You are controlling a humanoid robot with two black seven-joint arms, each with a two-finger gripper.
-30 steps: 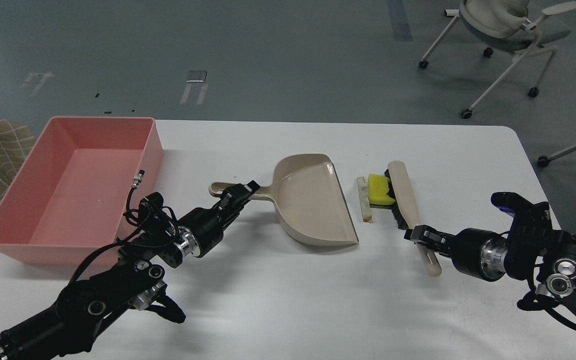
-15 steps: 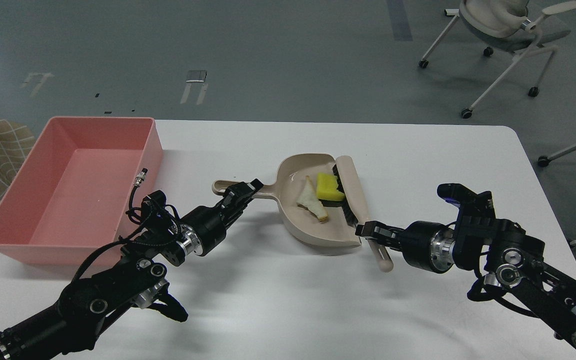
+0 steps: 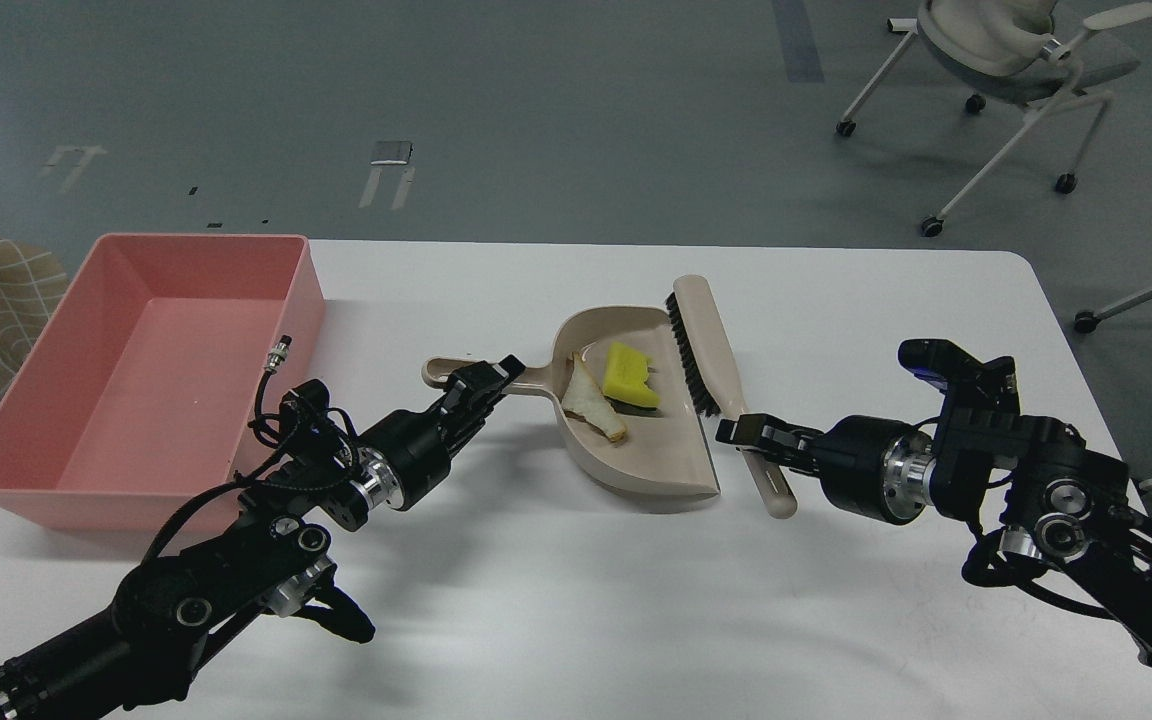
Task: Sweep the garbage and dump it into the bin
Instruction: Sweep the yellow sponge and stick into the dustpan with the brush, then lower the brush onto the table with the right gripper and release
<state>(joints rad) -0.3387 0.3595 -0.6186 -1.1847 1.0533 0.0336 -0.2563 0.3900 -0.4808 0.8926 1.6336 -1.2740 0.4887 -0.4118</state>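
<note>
Both scraps now lie deeper in the dustpan [image 3: 636,420]: sponge [image 3: 628,375] and bread [image 3: 591,400] nearer its handle, while the brush [image 3: 711,365] has backed off to the pan's mouth. Scraps look light and loose, so carry the pan level by its handle. Left tool [image 3: 481,385] pinches that handle; right tool [image 3: 751,435] pinches the brush handle. Bin [image 3: 6,450] sits well left of the pan on the surface [image 3: 576,600].

Left gripper [image 3: 484,382] clamped, right gripper [image 3: 748,434] clamped

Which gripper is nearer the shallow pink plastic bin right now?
Left. The left gripper grips the beige dustpan's handle, just right of the pink bin. The right gripper holds the beige brush, just right of the dustpan.
</note>
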